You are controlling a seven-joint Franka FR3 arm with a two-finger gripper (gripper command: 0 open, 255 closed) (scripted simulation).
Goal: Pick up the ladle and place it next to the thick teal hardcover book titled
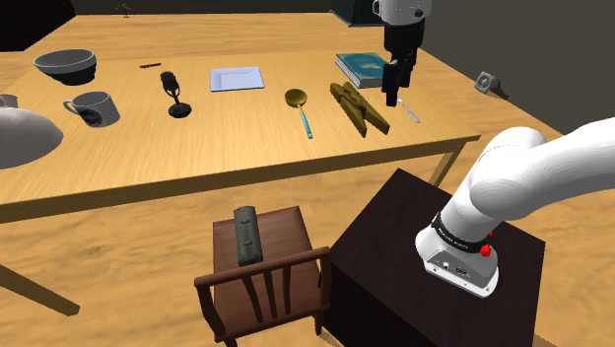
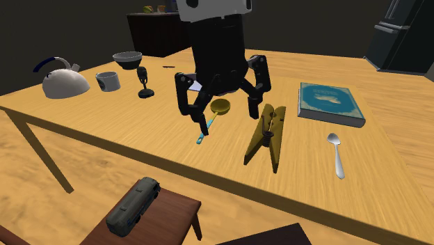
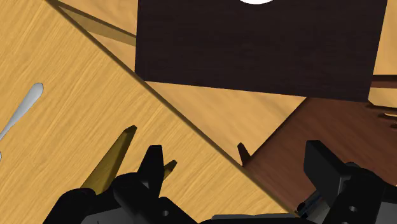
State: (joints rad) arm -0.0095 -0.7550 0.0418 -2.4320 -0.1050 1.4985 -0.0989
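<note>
1. I cannot make out any contents in the bowl (image 1: 66, 65) or the mug (image 1: 95, 107).
2. The kettle (image 1: 20, 133) is cut off at the shoulder view's left edge.
3. The gripper (image 2: 220, 110) hangs released and empty.
4. The ladle (image 1: 296, 98) lies on the table (image 1: 197, 158), apart from the book (image 1: 363, 67).

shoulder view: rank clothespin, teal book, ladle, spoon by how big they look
1-2. clothespin and teal book, too alike to rank; the gripper covers part of the book
3. ladle
4. spoon
</note>
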